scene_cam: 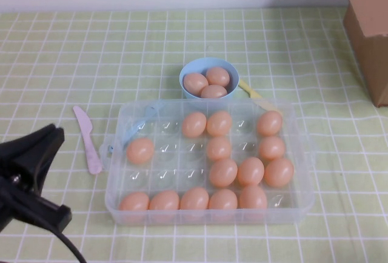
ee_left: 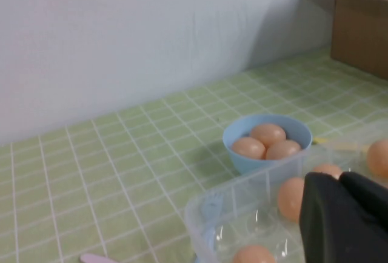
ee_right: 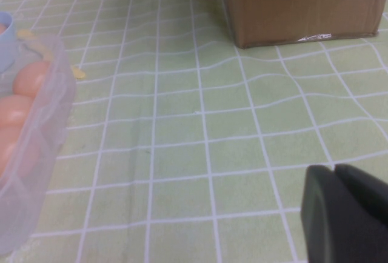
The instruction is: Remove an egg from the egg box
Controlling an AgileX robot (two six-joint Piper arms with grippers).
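- No egg (scene_cam: 140, 151) is held yet; all sit in the egg box (scene_cam: 301, 181) or the blue bowl.
- The left gripper (ee_left: 345, 217), beside the box, appears closed and empty.
- The right gripper (ee_right: 345, 214), well apart, appears closed and empty.

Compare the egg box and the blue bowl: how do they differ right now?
The egg box is clear, rectangular and shallow; the blue bowl is opaque, round and deeper. The box holds over a dozen eggs in moulded cups; the bowl holds three, piled loosely. Both are open-topped, holding peach-orange eggs. The left pincer hangs near the box; the right pincer over bare cloth.
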